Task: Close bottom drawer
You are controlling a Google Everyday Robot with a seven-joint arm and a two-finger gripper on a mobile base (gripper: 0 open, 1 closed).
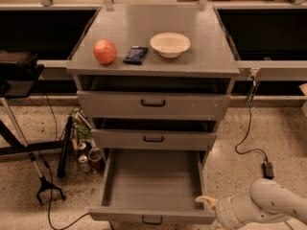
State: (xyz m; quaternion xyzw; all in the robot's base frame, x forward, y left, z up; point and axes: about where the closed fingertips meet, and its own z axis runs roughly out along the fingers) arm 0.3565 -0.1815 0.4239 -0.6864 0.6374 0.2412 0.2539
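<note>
The bottom drawer (152, 186) is pulled far out of the grey cabinet, its plain grey box open to view and its black pull handle (152, 220) at the frame's lower edge. My gripper (207, 202) comes in from the lower right on a white arm (261, 207). Its pale fingertip rests at the drawer's front right corner, just above the front panel.
The middle drawer (153, 139) and top drawer (153, 103) stand slightly out. On the cabinet top lie a red apple (105, 51), a dark snack bag (135, 54) and a white bowl (170, 44). Cans (84, 162) and a stand sit on the floor left; a cable (249, 138) runs right.
</note>
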